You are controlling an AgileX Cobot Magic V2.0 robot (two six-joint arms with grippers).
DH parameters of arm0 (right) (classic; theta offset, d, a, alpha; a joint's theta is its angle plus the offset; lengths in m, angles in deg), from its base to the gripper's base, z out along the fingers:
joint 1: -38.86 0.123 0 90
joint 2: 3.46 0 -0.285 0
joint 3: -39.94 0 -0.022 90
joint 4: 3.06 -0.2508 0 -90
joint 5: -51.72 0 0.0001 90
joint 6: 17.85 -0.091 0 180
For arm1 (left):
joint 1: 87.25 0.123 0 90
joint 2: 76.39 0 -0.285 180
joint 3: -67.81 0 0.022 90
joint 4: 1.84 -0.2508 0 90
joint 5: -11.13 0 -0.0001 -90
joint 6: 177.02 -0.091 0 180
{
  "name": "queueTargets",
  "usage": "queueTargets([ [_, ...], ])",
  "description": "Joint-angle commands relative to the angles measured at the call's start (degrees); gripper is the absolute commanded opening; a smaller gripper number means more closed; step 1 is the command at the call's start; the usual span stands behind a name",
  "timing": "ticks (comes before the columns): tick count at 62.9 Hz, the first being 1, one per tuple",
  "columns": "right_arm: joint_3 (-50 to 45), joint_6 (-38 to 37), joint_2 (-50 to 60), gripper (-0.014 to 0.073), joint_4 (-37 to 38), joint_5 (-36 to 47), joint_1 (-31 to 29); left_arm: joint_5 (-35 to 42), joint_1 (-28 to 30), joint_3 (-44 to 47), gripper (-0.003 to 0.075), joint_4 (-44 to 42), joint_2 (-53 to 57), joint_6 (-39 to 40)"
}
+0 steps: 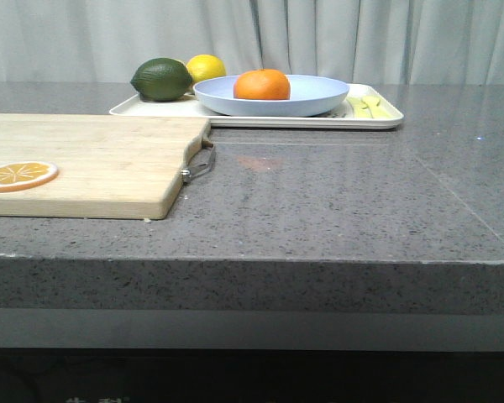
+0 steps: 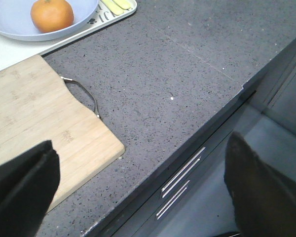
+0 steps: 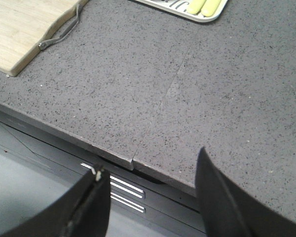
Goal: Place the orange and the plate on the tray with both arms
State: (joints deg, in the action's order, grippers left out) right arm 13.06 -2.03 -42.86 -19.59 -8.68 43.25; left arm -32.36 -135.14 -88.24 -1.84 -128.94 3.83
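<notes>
Both my grippers hang open, the right one only partly, and hold nothing: the left gripper [image 2: 138,192] over the front edge of the counter [image 1: 336,210] by the cutting board [image 1: 84,164], the right gripper [image 3: 153,202] over that edge further right. The orange [image 1: 261,85] sits in the pale blue plate [image 1: 319,99], and the plate rests on the cream tray [image 1: 386,120] at the far side. Left of the plate on the tray lie a dark green fruit [image 1: 161,79] and a lemon [image 1: 206,67], with pale yellow pieces [image 1: 368,105] at the tray's right end. An orange slice [image 1: 18,175] lies on the board.
</notes>
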Motion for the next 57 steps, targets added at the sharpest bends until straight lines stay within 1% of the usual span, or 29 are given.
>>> queueTargets([
  [1, 1.2, 0.5, -0.2, 0.0409, -0.6, 3.3, -0.3, 3.7, -0.2, -1.6, 0.0652, 0.6, 0.1, 0.4],
  [4, 1.2, 0.5, -0.2, 0.0395, -0.6, 3.2, -0.3, 3.7, -0.2, -1.6, 0.0651, 0.6, 0.1, 0.4],
  [8, 1.2, 0.5, -0.2, 0.0349, -0.6, 3.2, -0.3, 3.7, -0.2, -1.6, 0.0633, 0.6, 0.1, 0.4],
  [16, 1.2, 0.5, -0.2, 0.0170, -0.6, 3.2, -0.3, 3.7, -0.2, -1.6, 0.0538, 0.6, 0.1, 0.4],
  [23, 1.2, 0.5, -0.2, 0.0026, -0.6, 3.2, -0.3, 3.7, -0.2, -1.6, 0.0402, 0.6, 0.1, 0.4],
  [26, 1.2, 0.5, -0.2, -0.0024, -0.6, 3.2, -0.3, 3.7, -0.2, -1.6, 0.0333, 0.6, 0.1, 0.4],
  [30, 1.2, 0.5, -0.2, -0.0069, -0.6, 3.2, -0.3, 3.7, -0.2, -1.6, 0.0232, 0.6, 0.1, 0.4],
  [37, 1.2, 0.5, -0.2, -0.0070, -0.5, 3.2, -0.3, 3.7, -0.2, -1.6, 0.0087, 0.6, 0.1, 0.4],
  [39, 1.2, 0.5, -0.2, -0.0070, -0.5, 3.2, -0.3, 3.7, -0.2, -1.6, 0.0025, 0.6, 0.1, 0.4],
  [42, 1.2, 0.5, -0.2, -0.0070, -0.5, 3.2, -0.3, 3.7, -0.2, -1.6, -0.0020, 0.6, 0.1, 0.4],
  [57, 1.2, 0.5, -0.2, -0.0070, -0.5, 3.2, -0.3, 3.7, -0.2, -1.6, -0.0018, 0.6, 0.1, 0.4],
])
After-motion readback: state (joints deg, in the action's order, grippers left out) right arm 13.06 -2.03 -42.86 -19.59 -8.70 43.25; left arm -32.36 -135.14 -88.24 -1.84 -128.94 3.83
